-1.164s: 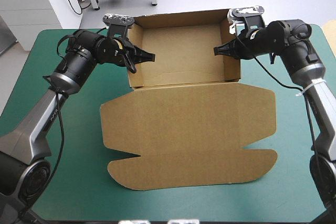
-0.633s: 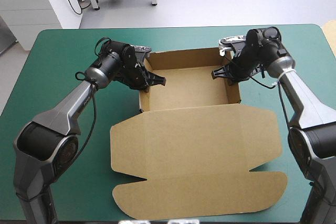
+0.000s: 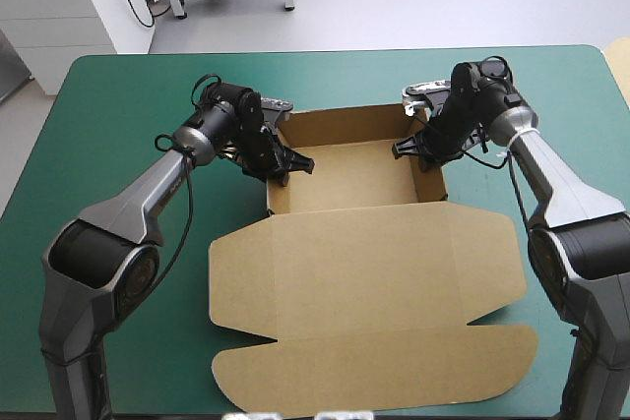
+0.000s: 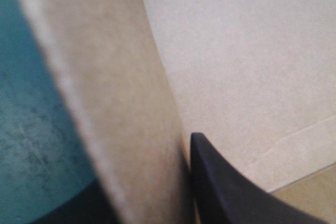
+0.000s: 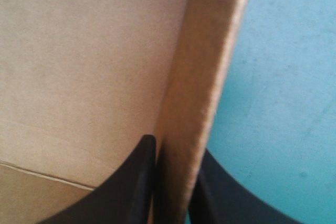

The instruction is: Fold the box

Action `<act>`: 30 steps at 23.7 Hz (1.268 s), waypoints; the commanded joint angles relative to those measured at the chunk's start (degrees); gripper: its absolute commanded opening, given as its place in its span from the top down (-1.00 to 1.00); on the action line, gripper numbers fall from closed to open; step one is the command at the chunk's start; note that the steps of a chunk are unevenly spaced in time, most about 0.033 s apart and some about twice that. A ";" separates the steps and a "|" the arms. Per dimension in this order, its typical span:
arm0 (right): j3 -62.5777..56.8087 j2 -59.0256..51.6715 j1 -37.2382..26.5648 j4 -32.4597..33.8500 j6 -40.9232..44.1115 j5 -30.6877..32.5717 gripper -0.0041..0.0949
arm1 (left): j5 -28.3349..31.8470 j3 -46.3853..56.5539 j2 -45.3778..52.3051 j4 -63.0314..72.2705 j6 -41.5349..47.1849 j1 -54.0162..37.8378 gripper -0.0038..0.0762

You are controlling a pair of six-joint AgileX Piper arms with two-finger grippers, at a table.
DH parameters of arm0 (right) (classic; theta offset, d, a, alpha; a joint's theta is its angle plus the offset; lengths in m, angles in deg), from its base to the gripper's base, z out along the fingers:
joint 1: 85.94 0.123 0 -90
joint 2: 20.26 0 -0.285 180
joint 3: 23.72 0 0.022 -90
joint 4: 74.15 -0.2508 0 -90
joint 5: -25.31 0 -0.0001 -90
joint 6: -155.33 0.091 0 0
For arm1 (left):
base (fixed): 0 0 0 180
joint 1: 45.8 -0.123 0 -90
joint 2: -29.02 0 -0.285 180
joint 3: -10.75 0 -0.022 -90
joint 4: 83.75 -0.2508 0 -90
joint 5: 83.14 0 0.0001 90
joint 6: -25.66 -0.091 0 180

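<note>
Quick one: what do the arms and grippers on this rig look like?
Left arm and right arm: silver-grey links, black rounded joints, a bright metal ring near each wrist. Left gripper and right gripper: two broad black fingers each, straight, narrowing to blunt tips.

Bright even light; faint soft shadows on teal-green cover (image 3: 345,81).

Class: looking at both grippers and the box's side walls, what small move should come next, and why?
Probably finish opening both grippers and lift them clear. The left gripper is opening around the left wall of the box, the right gripper around the right wall; both walls stand upright and the lid lies flat.
</note>
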 commanded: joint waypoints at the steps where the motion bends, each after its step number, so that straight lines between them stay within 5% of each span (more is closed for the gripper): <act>1: 1.54 -3.04 0.57 -2.75 -1.70 0.96 -0.23 | 0.20 -1.37 3.15 3.60 -1.84 -0.03 -0.41; 3: 1.54 -3.16 0.57 -2.08 -0.83 0.96 -0.74 | -2.63 -2.00 3.15 3.60 -1.16 -1.21 -0.69; 4: 1.54 -3.24 0.57 -2.08 -0.73 0.96 -0.83 | -3.61 -2.33 3.15 3.73 -1.16 -1.33 -0.72; 16: 1.65 -12.28 0.46 -0.98 -0.98 0.25 -0.82 | -6.83 -14.09 11.43 2.97 -1.97 -2.02 -0.65; 24: 1.65 -17.20 0.46 0.22 -1.19 0.38 -0.81 | -6.83 -11.75 22.43 -0.90 -7.54 -2.02 -0.15; 30: 1.65 -17.32 0.46 0.23 -1.19 0.61 -0.81 | -6.83 0.07 33.65 -1.64 -12.55 -2.02 0.39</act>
